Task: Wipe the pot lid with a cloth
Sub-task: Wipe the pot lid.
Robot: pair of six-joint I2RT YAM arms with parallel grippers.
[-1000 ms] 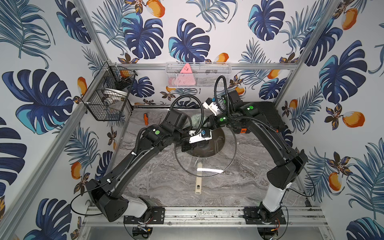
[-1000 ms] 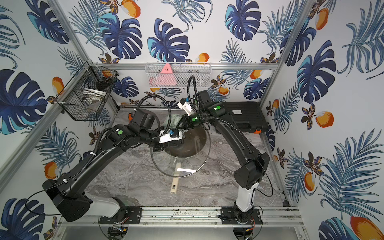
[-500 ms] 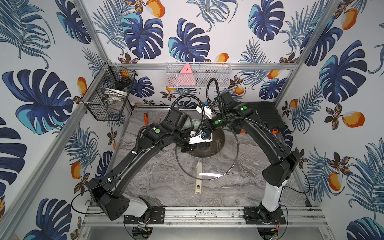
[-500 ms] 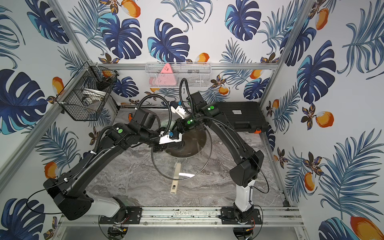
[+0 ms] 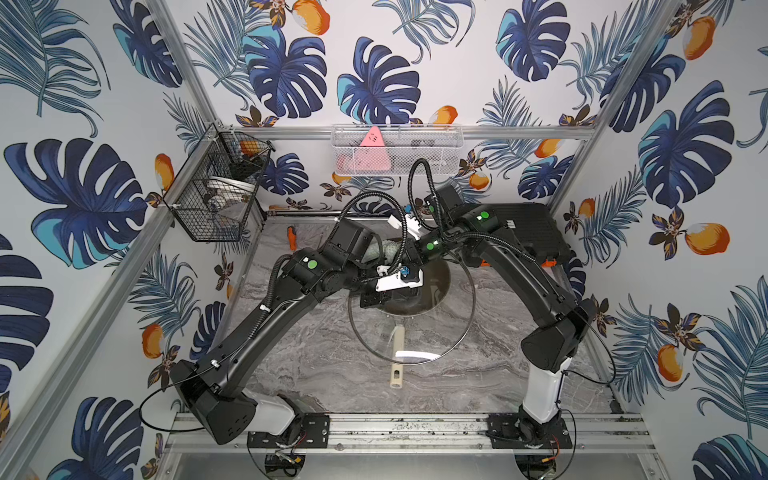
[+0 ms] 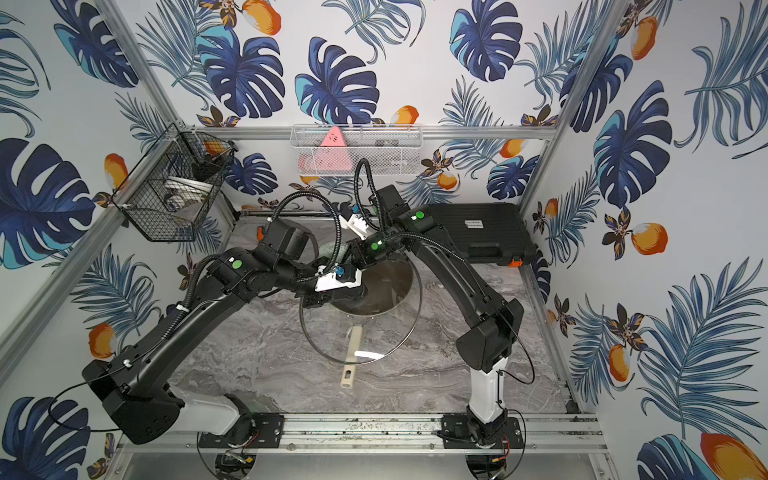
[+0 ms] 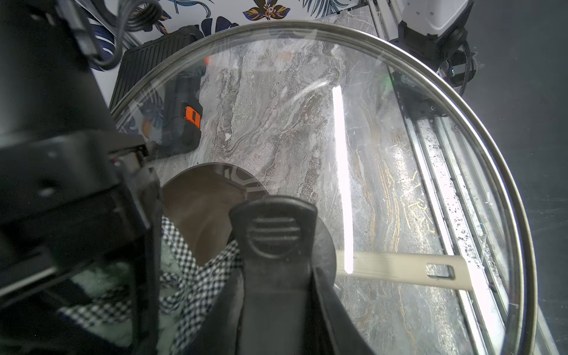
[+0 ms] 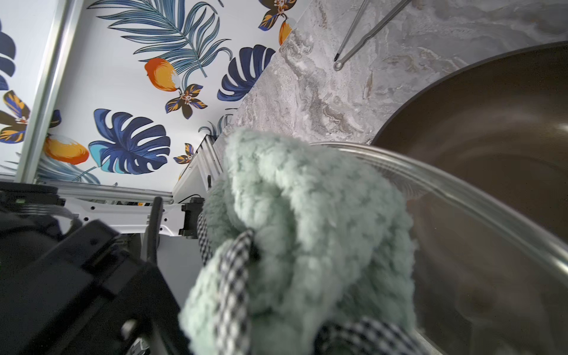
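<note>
while left jaws pinch pot lid (image 7: pixel 399 153) handle, right jaws pinch cloth (image 8: pixel 307 215) against lid; black case (image 6: pixel 490 245) label unreadable.

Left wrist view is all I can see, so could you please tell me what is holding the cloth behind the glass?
Observer: The right gripper is shut on the cloth, which bunches against the pot lid near its rim.
Operator: Thanks. Is anything loose lying nearby?
Observer: Yes, the right wrist view shows thin metal tongs on the table past the brown pan.
Operator: And higher up, at the back?
Observer: In both top views a pink triangular item sits in a white mesh basket.
</note>
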